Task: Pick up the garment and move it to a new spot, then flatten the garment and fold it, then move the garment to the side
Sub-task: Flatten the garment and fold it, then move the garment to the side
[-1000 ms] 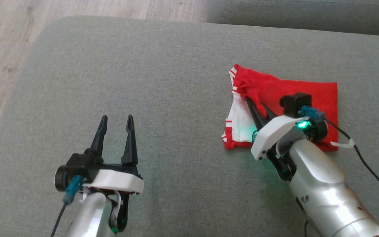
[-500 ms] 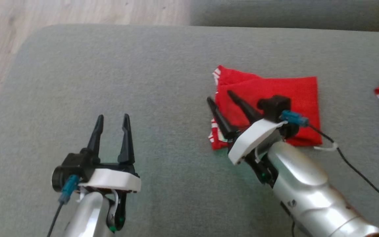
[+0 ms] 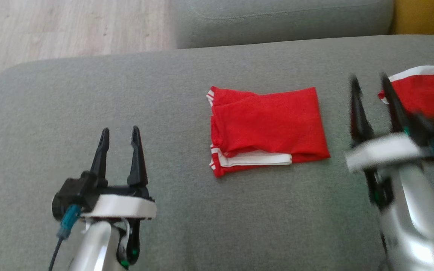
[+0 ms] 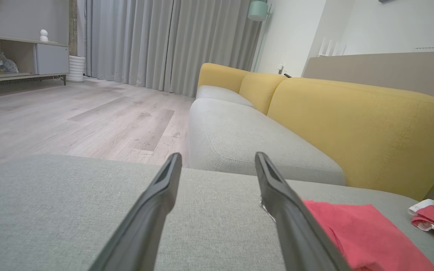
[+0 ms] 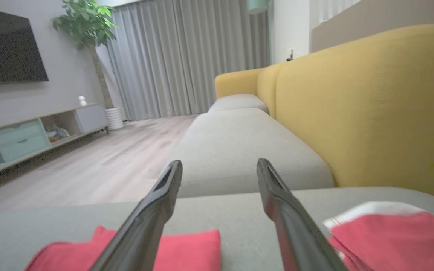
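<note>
Lying folded flat on grey sofa cushion point(image 3: 156, 98), red garment point(image 3: 266, 126).

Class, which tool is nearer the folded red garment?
Right. The right tool stands just right of the folded red garment; the left tool is farther off on its left.

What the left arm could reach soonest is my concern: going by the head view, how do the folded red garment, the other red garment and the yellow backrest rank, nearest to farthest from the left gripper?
From the left gripper:
1. folded red garment, mid-cushion, to the gripper's right.
2. other red garment, at the cushion's far right.
3. yellow backrest, top right corner, beyond the cushion.
</note>
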Motion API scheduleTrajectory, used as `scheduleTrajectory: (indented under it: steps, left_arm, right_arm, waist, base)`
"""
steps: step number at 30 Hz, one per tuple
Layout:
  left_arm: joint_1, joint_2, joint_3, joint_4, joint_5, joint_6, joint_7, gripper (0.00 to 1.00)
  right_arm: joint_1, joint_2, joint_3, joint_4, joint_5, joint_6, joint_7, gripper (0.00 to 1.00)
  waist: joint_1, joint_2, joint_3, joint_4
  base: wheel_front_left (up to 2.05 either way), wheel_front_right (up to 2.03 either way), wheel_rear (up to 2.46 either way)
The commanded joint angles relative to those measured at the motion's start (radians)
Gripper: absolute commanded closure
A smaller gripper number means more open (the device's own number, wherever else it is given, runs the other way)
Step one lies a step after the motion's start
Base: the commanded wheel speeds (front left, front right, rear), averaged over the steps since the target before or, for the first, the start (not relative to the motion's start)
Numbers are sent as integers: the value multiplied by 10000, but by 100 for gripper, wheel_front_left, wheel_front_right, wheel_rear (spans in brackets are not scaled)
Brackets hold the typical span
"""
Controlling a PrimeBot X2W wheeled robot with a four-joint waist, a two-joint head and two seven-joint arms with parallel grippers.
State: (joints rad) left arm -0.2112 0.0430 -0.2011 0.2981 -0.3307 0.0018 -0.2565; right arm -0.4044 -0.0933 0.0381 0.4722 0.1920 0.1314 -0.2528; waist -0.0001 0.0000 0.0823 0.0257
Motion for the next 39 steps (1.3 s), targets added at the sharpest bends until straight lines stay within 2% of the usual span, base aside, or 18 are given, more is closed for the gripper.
scheduleTrajectory:
  steps: [1, 5, 10, 20, 27, 34, 39]
  left_arm:
    - [-85, 72, 373, -373, -28, 100, -53, 0]
    - [190, 72, 543, -254, 95, 128, -53, 0]
    - [397, 72, 647, -159, 191, 104, -53, 0]
    - [118, 72, 515, -232, 194, 48, -53, 0]
    - [-270, 72, 139, -147, 123, 13, -53, 0]
    - [-654, 72, -164, -48, 47, 11, -53, 0]
    - [-790, 72, -236, 3, 0, 40, -53, 0]
  right_arm:
    - [432, 202, -50, -728, -312, -7, -87, 0]
    - [1714, 347, -426, -1503, -707, -7, -88, 0]
    - [2410, 415, -465, -1853, -840, -7, -88, 0]
    - [2299, 428, -366, -1829, -598, -7, -82, 0]
    - [1004, 429, -379, -693, -400, -7, 877, 0]
    - [-588, 430, -482, 1343, 80, -7, 1946, 0]
    - [-1220, 430, -181, 2845, 336, -7, 2630, 0]
  waist:
    - [1, 0, -80, -134]
    - [1, 0, -160, -285]
    - [1, 0, -156, -362]
    - [1, 0, 248, -207]
    - [1, 0, 1059, 202]
    - [1, 0, 1687, 763]
    - [1, 0, 1779, 1043]
  base:
    - [0, 0, 0]
    - [0, 0, 0]
    - [0, 0, 0]
    - [0, 0, 0]
    - [0, 0, 0]
    - [0, 0, 0]
    - [0, 0, 0]
